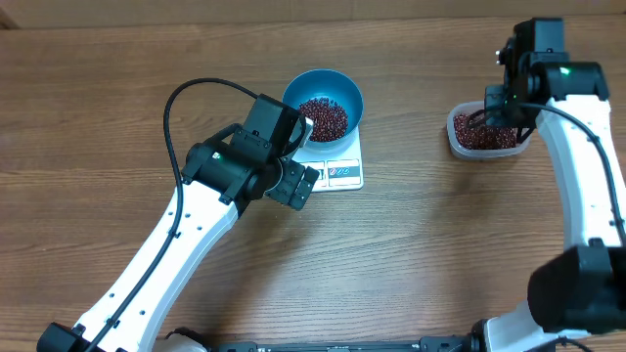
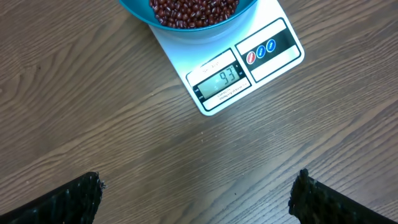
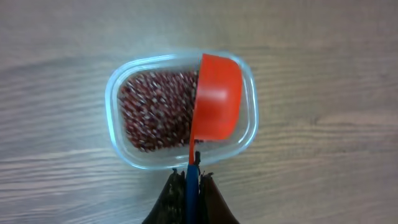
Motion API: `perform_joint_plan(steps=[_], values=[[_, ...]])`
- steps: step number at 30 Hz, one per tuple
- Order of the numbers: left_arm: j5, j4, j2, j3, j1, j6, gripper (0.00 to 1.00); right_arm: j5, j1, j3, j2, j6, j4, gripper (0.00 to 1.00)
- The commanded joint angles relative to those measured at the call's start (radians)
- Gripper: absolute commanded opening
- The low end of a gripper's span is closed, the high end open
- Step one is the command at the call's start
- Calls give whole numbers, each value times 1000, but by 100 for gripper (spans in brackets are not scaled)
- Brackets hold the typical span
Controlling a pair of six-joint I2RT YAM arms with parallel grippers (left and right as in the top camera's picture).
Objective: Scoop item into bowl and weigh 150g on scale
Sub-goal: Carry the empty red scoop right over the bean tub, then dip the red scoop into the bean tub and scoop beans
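Overhead shows the bowl standing on the scale, with a heap of beans inside it. Left wrist view: the scale's display reads 93, and the left gripper hovers over bare table just beside the scale, jaws spread wide, grasping nothing. Well apart from the scale, on the right arm's side, a clear tub holds more beans. The right gripper is clenched on the blue handle of a red scoop, its cup over one end of the tub
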Motion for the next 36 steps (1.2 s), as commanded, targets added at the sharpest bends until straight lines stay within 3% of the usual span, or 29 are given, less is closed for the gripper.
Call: perform_joint_plan(steps=[1, 28, 36], values=[[11, 2, -12, -4, 0, 16, 100, 39, -2, -6, 34, 17, -11, 4], [11, 2, -12, -4, 0, 16, 100, -68, -1, -91, 129, -34, 34, 4], [11, 2, -12, -4, 0, 16, 100, -251, -1, -95, 128, -51, 57, 4]])
